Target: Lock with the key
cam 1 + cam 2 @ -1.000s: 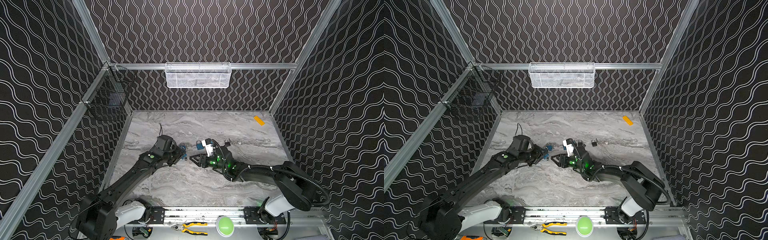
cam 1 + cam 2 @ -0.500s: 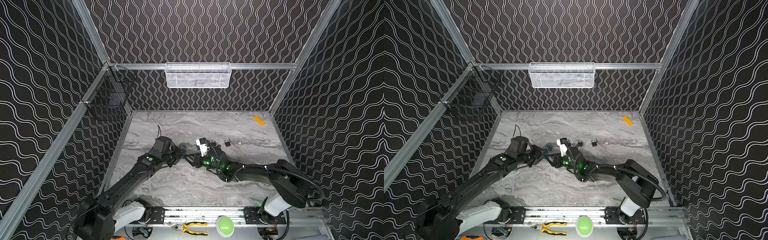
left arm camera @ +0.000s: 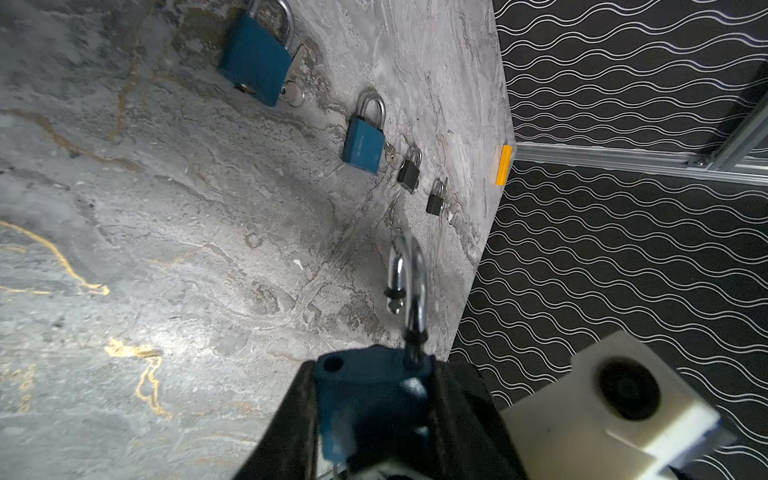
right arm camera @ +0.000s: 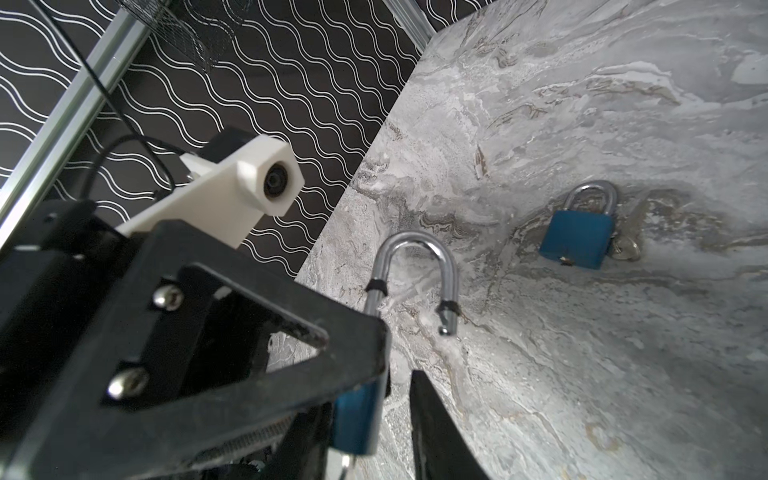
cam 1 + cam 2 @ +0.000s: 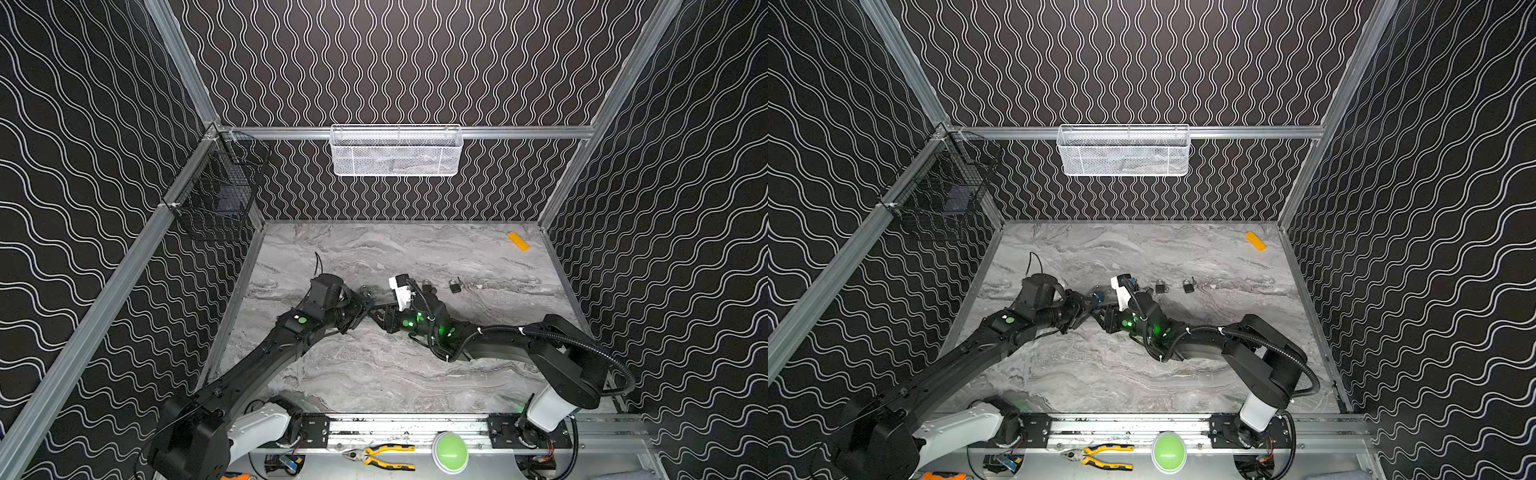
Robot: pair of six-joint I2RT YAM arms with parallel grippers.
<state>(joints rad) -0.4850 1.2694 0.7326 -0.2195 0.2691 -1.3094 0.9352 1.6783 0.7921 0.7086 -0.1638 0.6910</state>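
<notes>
My left gripper (image 3: pixel 370 370) is shut on the body of a blue padlock (image 3: pixel 370 399), held off the table. Its silver shackle (image 3: pixel 409 282) stands open, with one leg out of the body. In both top views the two grippers meet at mid-table, left gripper (image 5: pixel 362 306) against right gripper (image 5: pixel 380 316). In the right wrist view the right gripper (image 4: pixel 390 399) sits round the padlock's lower end (image 4: pixel 357 419). One black finger (image 4: pixel 436 428) stands apart from the body with a gap; the other finger is hidden behind the left gripper. A silver key (image 4: pixel 345 462) hangs under the padlock, untouched.
Other padlocks lie in a row on the marble table: a large blue one (image 3: pixel 255 68), a smaller blue one (image 3: pixel 363 143) and two small black ones (image 5: pixel 427 286) (image 5: pixel 455 286). A yellow block (image 5: pixel 518 241) lies at the back right. A white basket (image 5: pixel 396 150) and a black basket (image 5: pixel 220 195) hang on the walls.
The right gripper has moved left up to the padlock in the left gripper, and its jaws have narrowed. The left gripper has kept its hold and hardly moved.
</notes>
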